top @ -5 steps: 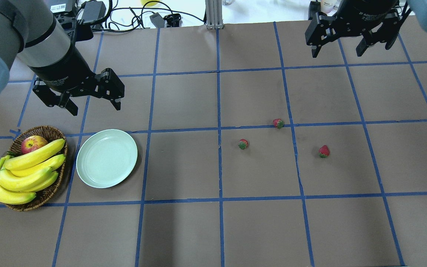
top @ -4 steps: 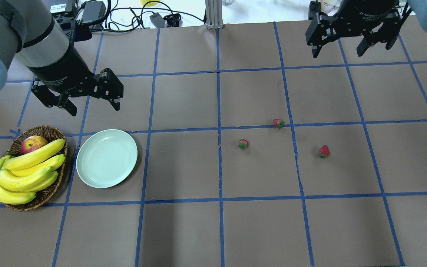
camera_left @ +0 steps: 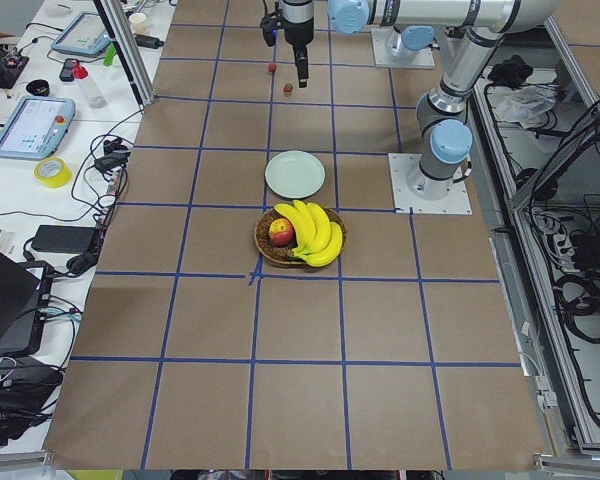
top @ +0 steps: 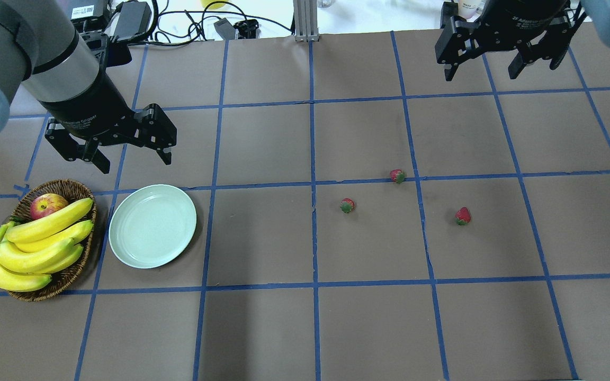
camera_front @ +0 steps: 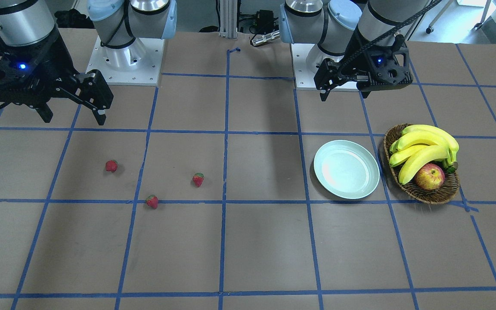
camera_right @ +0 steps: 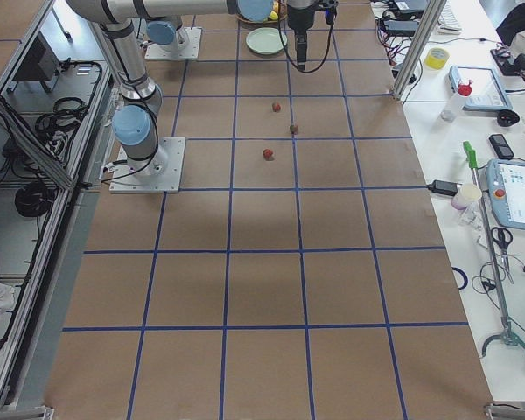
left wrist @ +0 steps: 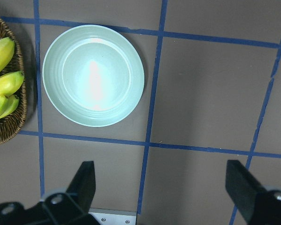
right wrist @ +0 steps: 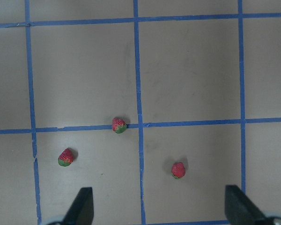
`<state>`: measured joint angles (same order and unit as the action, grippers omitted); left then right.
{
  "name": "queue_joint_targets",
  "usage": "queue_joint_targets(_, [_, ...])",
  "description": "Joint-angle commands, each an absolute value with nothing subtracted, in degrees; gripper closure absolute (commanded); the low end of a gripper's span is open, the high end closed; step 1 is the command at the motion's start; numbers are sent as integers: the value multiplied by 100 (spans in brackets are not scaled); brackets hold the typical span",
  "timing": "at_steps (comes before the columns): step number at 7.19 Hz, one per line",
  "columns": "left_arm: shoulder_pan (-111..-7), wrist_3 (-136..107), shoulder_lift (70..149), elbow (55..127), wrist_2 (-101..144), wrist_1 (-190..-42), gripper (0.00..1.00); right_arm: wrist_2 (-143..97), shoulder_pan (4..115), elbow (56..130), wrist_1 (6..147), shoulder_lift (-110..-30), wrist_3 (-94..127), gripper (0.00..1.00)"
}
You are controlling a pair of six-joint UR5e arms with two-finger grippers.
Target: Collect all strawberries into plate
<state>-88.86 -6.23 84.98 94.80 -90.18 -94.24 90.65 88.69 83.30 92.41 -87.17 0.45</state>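
Note:
Three small red strawberries [top: 397, 176] [top: 347, 205] [top: 463, 216] lie apart on the brown table, right of centre in the overhead view. They also show in the right wrist view [right wrist: 118, 124] [right wrist: 65, 157] [right wrist: 178, 169]. The pale green plate [top: 152, 226] [left wrist: 93, 75] sits empty at the left, beside the basket. My left gripper [top: 135, 161] hangs open just beyond the plate, holding nothing. My right gripper [top: 481, 74] is open and empty high over the far right, well behind the strawberries.
A wicker basket [top: 66, 186] with bananas [top: 35, 243] and an apple [top: 48, 205] stands left of the plate, almost touching it. Cables and adapters [top: 178, 21] lie along the far edge. Blue tape lines grid the table.
My left gripper has shifted slightly nearer the plate. The right gripper, the strawberries and the plate have stayed where they were.

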Motion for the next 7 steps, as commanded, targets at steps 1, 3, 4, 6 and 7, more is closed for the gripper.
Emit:
queue_joint_targets(1, [-8886,-633,8490,9475,-9018,-9466,0,9035,8860,8306,9333,-8684,79,0])
queue_joint_targets(3, [-8886,-633,8473,9475,-9017,-9466,0,9053,8868,8271,9334,-8701,79,0])
queue_joint_targets(4, [-8886,-633,8464,9475,-9052,-9475,0,9053,8886,8271,9325,-8710,123,0])
queue_joint_targets(6, [-8877,-598,8455,9483,-9062,-9544,0,9053,8868,8270,9325,-8710,123,0])
queue_joint_targets(7, [-8877,-606,8464,9483,-9062,-9536,0,9044,8851,8262,9325,-8719,123,0])
